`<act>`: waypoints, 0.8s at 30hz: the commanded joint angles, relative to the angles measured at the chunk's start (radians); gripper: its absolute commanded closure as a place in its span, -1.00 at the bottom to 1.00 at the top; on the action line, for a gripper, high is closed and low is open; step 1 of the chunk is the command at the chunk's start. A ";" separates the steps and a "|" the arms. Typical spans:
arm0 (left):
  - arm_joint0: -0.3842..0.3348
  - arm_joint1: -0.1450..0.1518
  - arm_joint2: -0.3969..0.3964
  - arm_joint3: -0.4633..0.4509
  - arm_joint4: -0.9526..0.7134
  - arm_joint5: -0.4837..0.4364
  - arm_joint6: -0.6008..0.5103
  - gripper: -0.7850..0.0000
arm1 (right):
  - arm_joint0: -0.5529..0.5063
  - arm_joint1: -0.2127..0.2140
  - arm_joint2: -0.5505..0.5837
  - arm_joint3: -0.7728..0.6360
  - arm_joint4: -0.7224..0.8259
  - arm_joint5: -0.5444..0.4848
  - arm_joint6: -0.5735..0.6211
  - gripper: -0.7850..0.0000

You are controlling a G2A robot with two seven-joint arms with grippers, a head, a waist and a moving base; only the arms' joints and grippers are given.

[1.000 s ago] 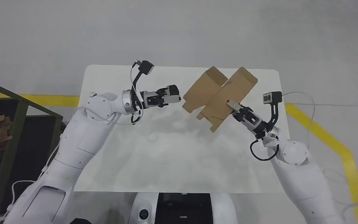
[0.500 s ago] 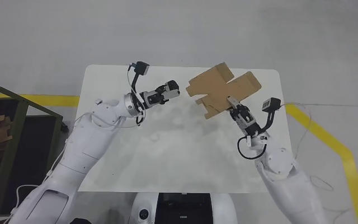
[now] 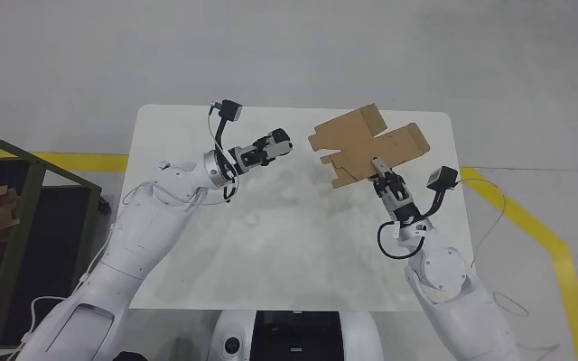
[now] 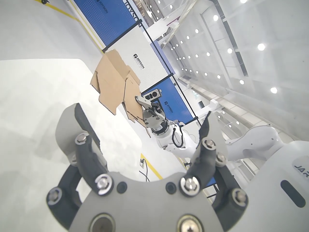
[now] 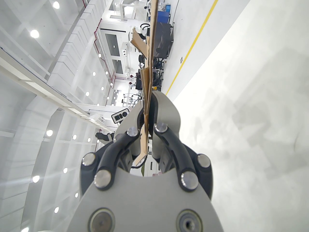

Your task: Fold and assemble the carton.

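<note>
risk: the carton (image 3: 361, 143) hangs from one thin edge pinch; i'd say it could swivel or slip if a flap gets pushed hard.
carton look: flat brown corrugated blank, notched flaps, no walls raised.
carton place: lifted above the white table (image 3: 271, 257), toward 1 o'clock.
right gripper (image 3: 376, 166): clamped on the carton's near edge.
left gripper (image 3: 285, 143): spread wide, holding nothing, near 11 o'clock.

Right wrist view: carton (image 5: 151, 37) edge-on, faces not visible, far end cut off at picture edge, gripped part visible between fingers of right gripper (image 5: 148, 106).
</note>
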 commanded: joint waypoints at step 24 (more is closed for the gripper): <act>-0.030 -0.039 0.071 0.052 -0.082 0.093 -0.016 -1.00 | -0.033 -0.040 -0.078 -0.043 -0.095 0.028 -0.138 1.00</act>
